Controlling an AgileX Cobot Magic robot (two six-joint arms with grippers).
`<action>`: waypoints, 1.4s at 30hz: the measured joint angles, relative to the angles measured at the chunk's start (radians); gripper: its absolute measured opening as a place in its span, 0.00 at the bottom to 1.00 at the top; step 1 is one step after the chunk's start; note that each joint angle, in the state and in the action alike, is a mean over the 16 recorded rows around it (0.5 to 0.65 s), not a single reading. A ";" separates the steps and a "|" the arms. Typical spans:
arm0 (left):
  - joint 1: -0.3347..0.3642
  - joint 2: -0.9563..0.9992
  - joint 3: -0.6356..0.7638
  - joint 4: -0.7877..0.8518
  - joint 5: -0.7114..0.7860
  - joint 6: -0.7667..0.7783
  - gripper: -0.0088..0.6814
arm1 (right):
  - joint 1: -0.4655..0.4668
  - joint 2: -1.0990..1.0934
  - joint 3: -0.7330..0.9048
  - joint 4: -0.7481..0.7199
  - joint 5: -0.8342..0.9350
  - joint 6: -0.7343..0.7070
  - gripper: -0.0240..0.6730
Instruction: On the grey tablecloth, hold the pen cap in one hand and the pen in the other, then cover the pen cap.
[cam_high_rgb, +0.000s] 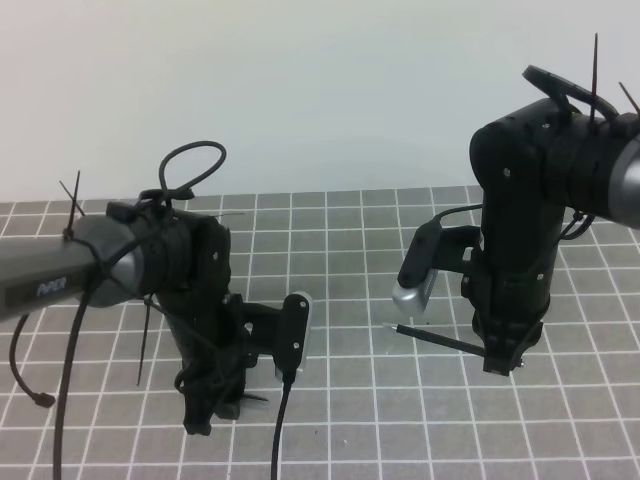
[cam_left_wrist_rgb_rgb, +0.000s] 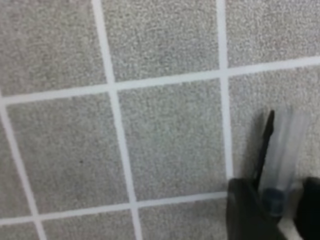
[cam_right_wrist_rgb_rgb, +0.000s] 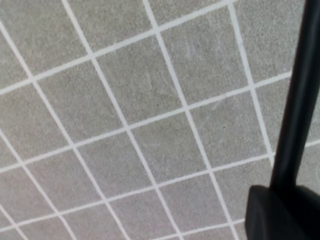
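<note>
My right tool (cam_high_rgb: 503, 362) is pinched on the pen (cam_high_rgb: 440, 340), which juts out of it toward the left arm, lifted clear of the grey tablecloth (cam_high_rgb: 350, 250) and lying close to level, tip end pointing leftward and slightly away from me. In the right wrist view the pen (cam_right_wrist_rgb_rgb: 300, 100) runs as a dark bar up the right edge above the tool's fingers (cam_right_wrist_rgb_rgb: 280, 212).

My left tool (cam_high_rgb: 215, 405) hangs low at the surface, well apart from the right one. In its wrist view the pen cap (cam_left_wrist_rgb_rgb: 282, 160) sits between the two dark fingers (cam_left_wrist_rgb_rgb: 245, 210), a pale translucent barrel with a black clip along its left side, pointing up the picture away from the tool. The jaws stand either side of it, but the blur stops me telling whether they have clamped on it or merely bracket it.

The move ahead turns on lining up two axes: the pen's tip faces the left arm, so I judge the cap's mouth must be raised and turned to face rightward along the pen's line.
</note>
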 joint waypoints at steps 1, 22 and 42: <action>0.000 0.002 0.000 0.000 0.000 0.000 0.28 | 0.000 0.000 0.000 0.000 0.000 0.002 0.12; 0.000 -0.170 -0.001 0.075 0.002 -0.101 0.13 | 0.000 -0.033 0.000 0.033 0.000 0.076 0.12; 0.000 -0.690 0.368 0.161 -0.353 -0.154 0.13 | 0.052 -0.314 0.159 0.302 0.006 0.164 0.10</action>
